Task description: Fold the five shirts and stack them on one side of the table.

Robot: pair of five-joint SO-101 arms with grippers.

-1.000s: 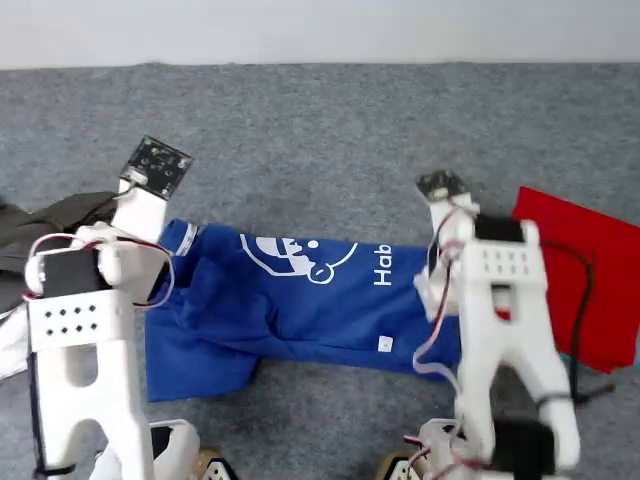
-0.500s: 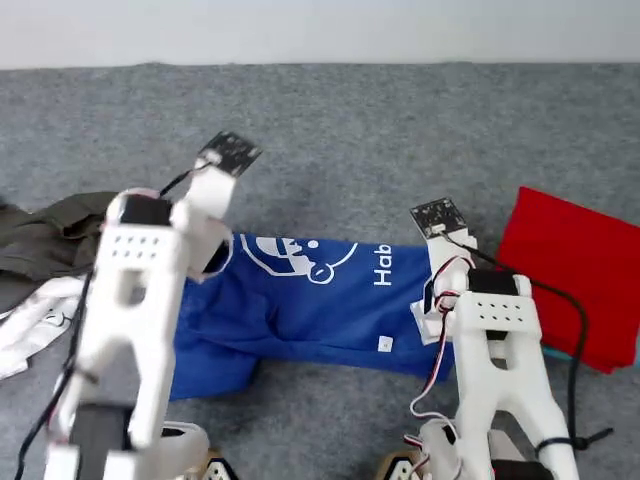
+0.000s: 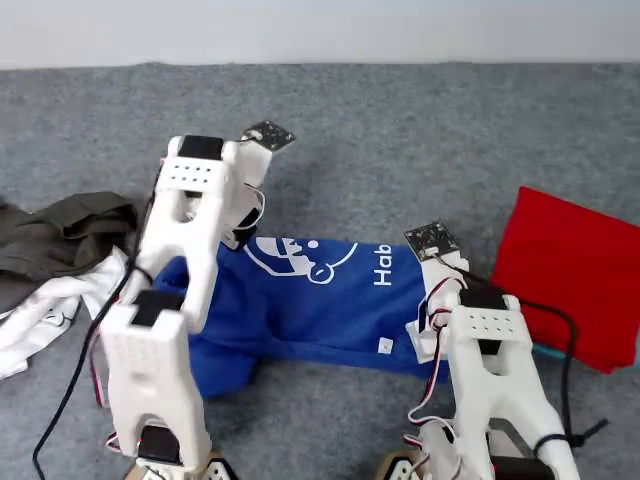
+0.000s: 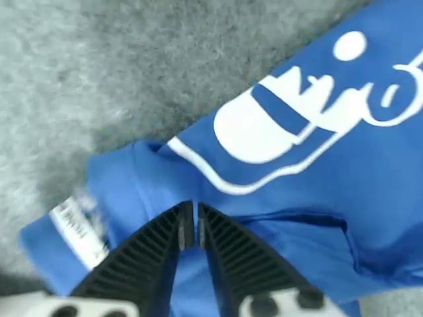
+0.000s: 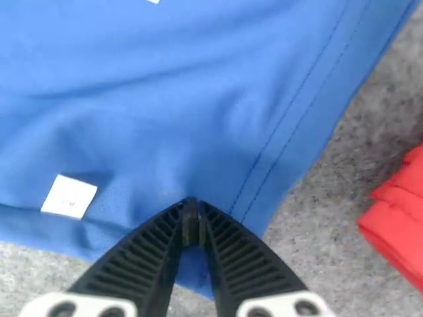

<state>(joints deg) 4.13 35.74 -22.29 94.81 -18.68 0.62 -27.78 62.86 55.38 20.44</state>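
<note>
— Where's the blue shirt (image 3: 320, 300) lying?

— Across the middle of the grey table (image 3: 400, 130), spread lengthwise between the two arms with its white print (image 4: 284, 119) facing up. The end by the left arm is bunched and rumpled, while the other end lies flatter.

— And the left gripper (image 4: 190, 221)?

— It's over the collar end, close to the neck label (image 4: 76, 221). Its fingers are drawn together with only a thin slit between the tips. The tips sit on blue cloth just inside the shirt's edge, but I cannot tell whether any fabric is caught between them.

— The right gripper (image 5: 190, 214)?

— Its fingers are closed on the blue shirt near the stitched hem, and creases run in toward the tips. A small white tag (image 5: 68, 196) lies nearby on the cloth.

— What's around the edges?

— The red shirt (image 3: 570, 270) lies folded on the right side. A strip of bare table separates it from the blue hem, and the right arm stands close to its near edge. On the left, an olive shirt (image 3: 60, 235) and a white shirt (image 3: 50, 305) are heaped together and run off the table's left edge, with the white one close beside the left arm.

— Any open room?

— There's a wide bare band of table beyond the blue shirt, up to the far edge, and a narrower bare patch in front of the shirt, between the two arm bases
</note>
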